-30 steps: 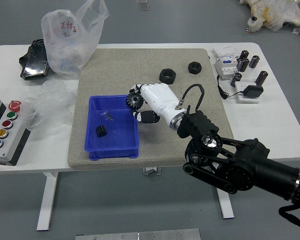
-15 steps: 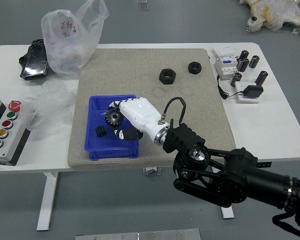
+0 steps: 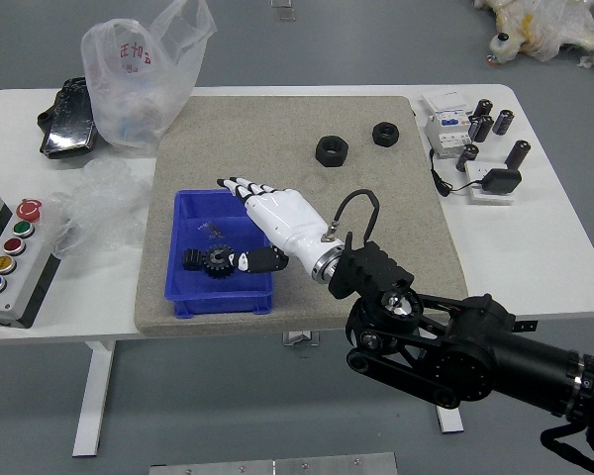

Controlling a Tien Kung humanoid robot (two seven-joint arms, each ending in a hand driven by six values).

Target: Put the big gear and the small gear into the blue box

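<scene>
Fingers (image 3: pixel 246 187) of the right hand (image 3: pixel 285 218) reach out long and loosely apart above the far part of the blue box (image 3: pixel 221 306), closed on nothing, while the dark-tipped thumb (image 3: pixel 259 260) crosses the box's right wall and points in at the big gear (image 3: pixel 219 263). A wide gap lies between thumb and fingers, so the grip reads as released; whether the thumb's tip brushes the gear's teeth or only hangs just beside them, I cannot tell. That big gear, a dark toothed disc, lies inside the blue box, left of its middle, with the small gear (image 3: pixel 192 259) (I take the dark ribbed piece for it) right next to it, near the box's left wall. The hand comes in from the right and stays high at the fingers, I judge, because a gear can be let go over the box that way without the knuckles striking the wall. The box's low walls and wide floor suit such a drop, since they would keep a round part from rolling off. A little metallic piece (image 3: pixel 211 230) also lies in the box, beyond the gears. Two black rings (image 3: pixel 332 151) (image 3: pixel 385 135) stand beyond the box and to its right, not part of the job as worded. Both gears being in, the task looks all but finished; what seems left is to lift the thumb clear of the box without dragging the big gear or nudging the wall.
</scene>
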